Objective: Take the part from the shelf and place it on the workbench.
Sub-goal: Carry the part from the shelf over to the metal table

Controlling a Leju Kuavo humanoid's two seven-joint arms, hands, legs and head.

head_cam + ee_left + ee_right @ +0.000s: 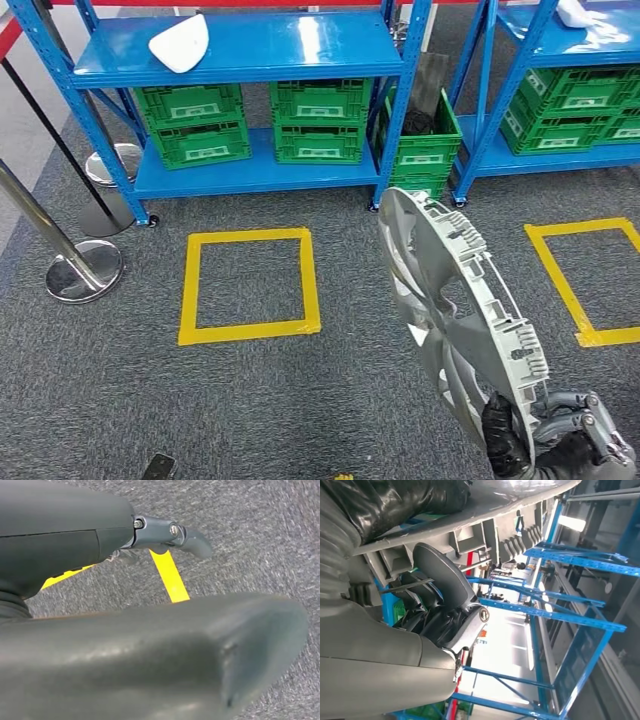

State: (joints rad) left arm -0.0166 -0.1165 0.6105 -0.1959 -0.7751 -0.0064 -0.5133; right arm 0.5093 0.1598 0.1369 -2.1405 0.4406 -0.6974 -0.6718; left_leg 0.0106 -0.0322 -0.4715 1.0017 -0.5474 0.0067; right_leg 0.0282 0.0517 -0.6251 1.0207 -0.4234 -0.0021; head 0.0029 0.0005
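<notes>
The right robot hand [555, 440] grips the silver wheel-cover part [453, 310] by its lower rim, holding it tilted above the grey carpet floor [98, 400], off the blue shelf [249, 50]. The left robot hand [113, 580] hangs over the carpet, fingers extended, holding nothing.

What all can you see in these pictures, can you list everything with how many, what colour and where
Wheel cover: one, silver-grey, held upright at lower right.
White part: one, on the left shelf's top board.
Shelves: two, blue, along the far side.
Crates: several, green, on the lower shelf boards, and a stack on the floor between the shelves.
Tape squares: two, yellow, on the grey carpet.
Barrier posts: two, chrome bases, far left.
Right hand: grips the wheel cover's rim.
Left hand: grey, hanging over the carpet, holding nothing.
</notes>
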